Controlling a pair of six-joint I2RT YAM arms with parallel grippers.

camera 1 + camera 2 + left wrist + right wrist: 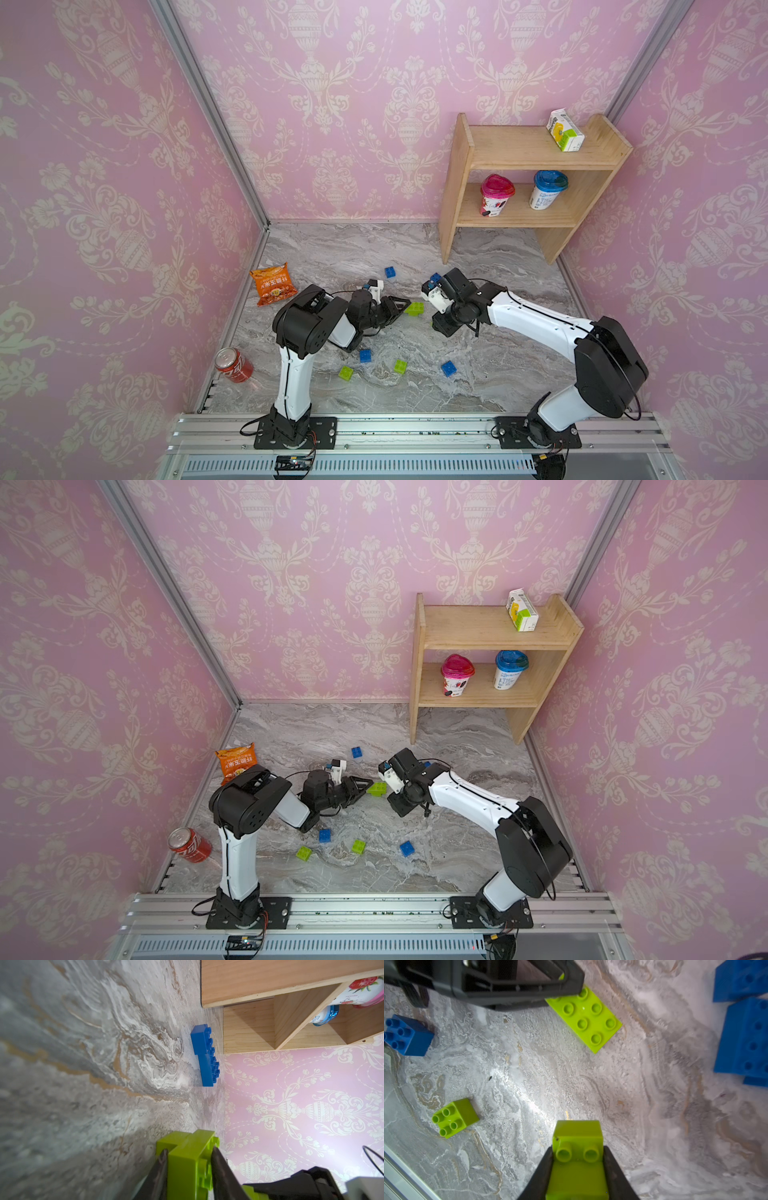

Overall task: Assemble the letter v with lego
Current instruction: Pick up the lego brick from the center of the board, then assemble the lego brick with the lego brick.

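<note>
Leaning inward low, left gripper (pixel 189 1152) and right gripper (pixel 578 1150) pinch lego (pixel 577 1132).

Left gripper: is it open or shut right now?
Shut. In the left wrist view the left gripper has its black fingers pressed against both sides of a lime green studded plastic brick.

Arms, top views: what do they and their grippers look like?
Both the left arm and right arm have white links, bulky black joints and thin black cables along them. The left gripper and right gripper have black, tapering jaws.
</note>
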